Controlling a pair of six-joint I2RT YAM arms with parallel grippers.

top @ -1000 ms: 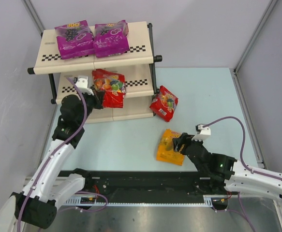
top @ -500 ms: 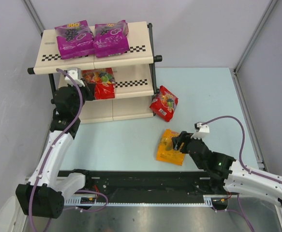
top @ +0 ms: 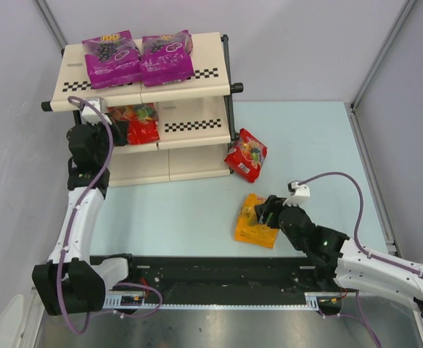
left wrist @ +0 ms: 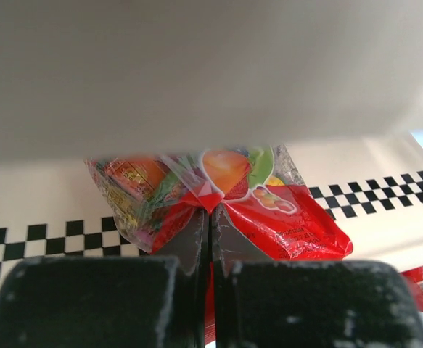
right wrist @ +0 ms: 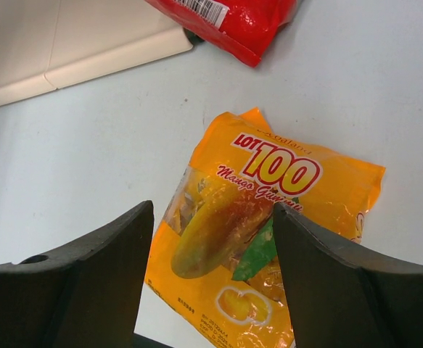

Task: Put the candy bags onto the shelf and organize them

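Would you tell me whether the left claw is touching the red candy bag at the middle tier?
Touching: the left wrist view shows the left claw shut on the red candy bag, pinching its edge.

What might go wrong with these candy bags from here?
1. The left end effector pinches the red bag by one crumpled edge, and the bag lies over the checkered front strip of the shelf. Released there, it might slide off.
2. The right end effector hangs open over the orange bag, which lies flat on the table. The fingers could scrape the table or slip off the glossy plastic.
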